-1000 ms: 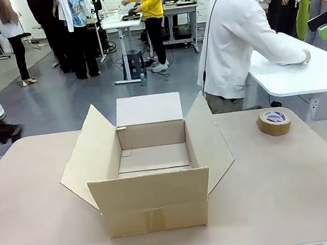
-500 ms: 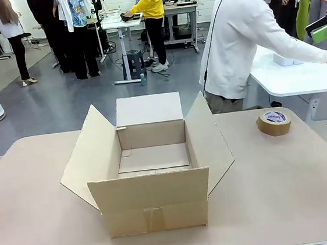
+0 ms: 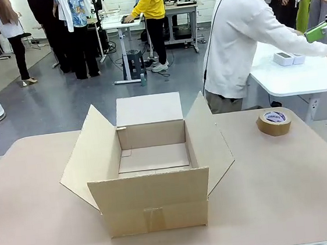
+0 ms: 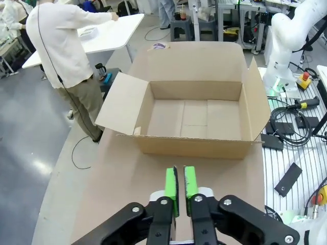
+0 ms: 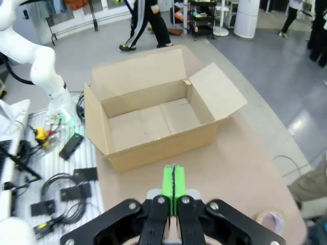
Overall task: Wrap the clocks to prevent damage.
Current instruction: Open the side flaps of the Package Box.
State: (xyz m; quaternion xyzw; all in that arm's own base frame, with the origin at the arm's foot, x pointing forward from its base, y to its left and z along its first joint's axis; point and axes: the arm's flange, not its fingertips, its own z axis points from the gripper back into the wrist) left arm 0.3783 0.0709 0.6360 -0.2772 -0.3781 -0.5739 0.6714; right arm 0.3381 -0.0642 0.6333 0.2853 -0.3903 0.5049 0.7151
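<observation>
Clocks cannot be told with certainty. Two small white packs are seen on a white table beyond the far right corner of the worktop, close to the outstretched arm of the person, and these may be them. The wrapping step is judged as not yet begun, since nothing to wrap is laid on the worktop.

The left claw is narrow, with a thin gap between its pads, and nothing is held in it. The right claw is closed, pad against pad, and also empty. Both are held above the worktop, facing the box.

For the next move, the clocks and some wrap must be brought within reach, and the claws must be opened.

The box is open and empty in the middle of the worktop, and its spread flaps take much room. A tape roll lies near the far right corner.
</observation>
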